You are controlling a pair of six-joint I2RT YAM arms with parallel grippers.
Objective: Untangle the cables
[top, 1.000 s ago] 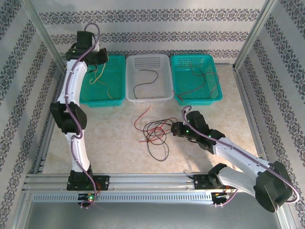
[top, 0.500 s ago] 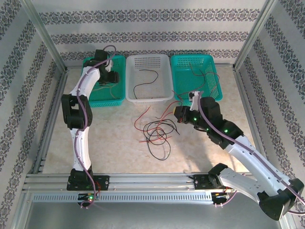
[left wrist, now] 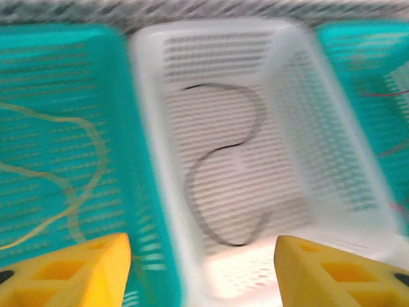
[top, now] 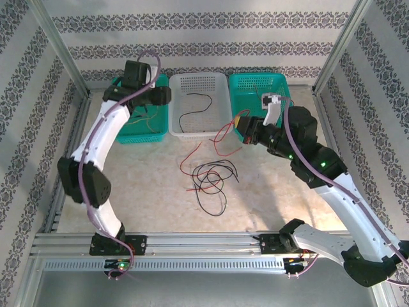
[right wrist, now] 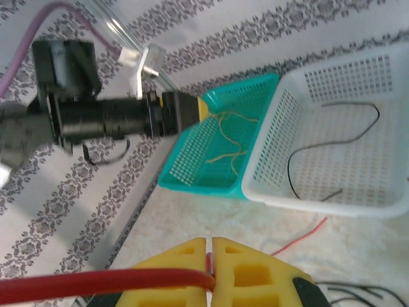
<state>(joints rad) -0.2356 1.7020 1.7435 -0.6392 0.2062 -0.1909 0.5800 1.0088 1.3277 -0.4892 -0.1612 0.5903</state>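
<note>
The right gripper (right wrist: 209, 259) has its yellow fingers pressed together on a red cable (right wrist: 96, 284), pinching it; in the overhead view it hangs above the table (top: 147, 185), just in front of the right teal basket (top: 246, 81) and beside the near right corner of the white basket (top: 198, 82). From the pinch the red cable hangs in loops in the air, its far end dangling clear of the tangle of black cables (top: 209, 182), which sits in the middle of the table, apart from all three basket rims and well apart from the side rails. The open tabletop left and right of that tangle is bare. The left gripper (left wrist: 203, 268) is spread wide with nothing between its fingers, hovering over the rim shared by the left teal basket (left wrist: 51, 77) and the white basket. A single black cable (left wrist: 223, 185) curls on the white basket's floor, clear of its walls. A yellow cable (left wrist: 80, 185) loops inside the left teal basket. The three baskets stand side by side along the far edge, their rims touching or nearly so.
</note>
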